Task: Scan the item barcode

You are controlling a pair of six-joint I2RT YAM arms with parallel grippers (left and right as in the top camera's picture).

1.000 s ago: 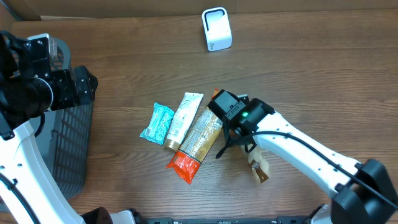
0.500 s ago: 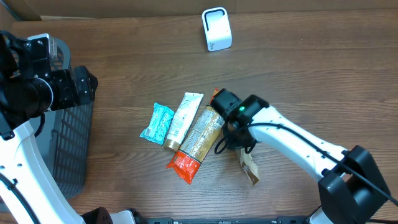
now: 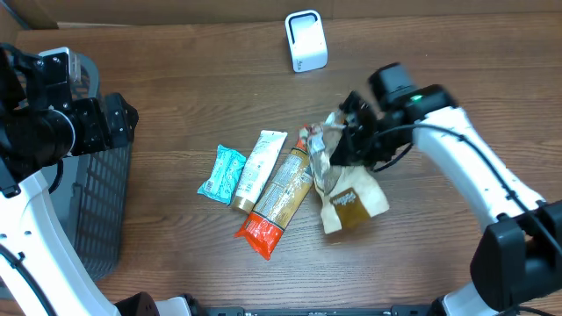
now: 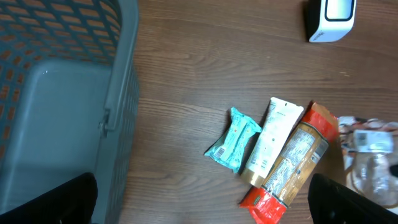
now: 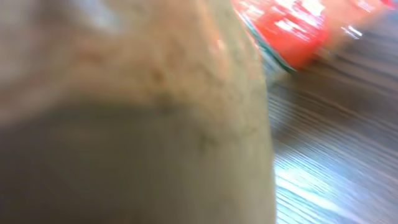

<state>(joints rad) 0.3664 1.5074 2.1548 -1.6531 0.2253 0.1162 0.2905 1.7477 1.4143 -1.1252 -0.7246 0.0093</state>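
Your basket [image 3: 98,211] sits far left, scanner [image 3: 306,40] at the back; wrapper [image 3: 223,174], tube [image 3: 261,167] and pouch [image 3: 279,197] lie side by side, bag [image 3: 351,200] just right of them.

Brown wood-grain table [image 3: 457,96] fills nearly every view, grain running left-right with darker streaks. Tan cardboard-like strip [image 3: 176,9] runs along the far edge in overhead; can't tell what it is. Lighting even, shadows soft. Pale sheen on the table at lower right of the blurred right wrist view.
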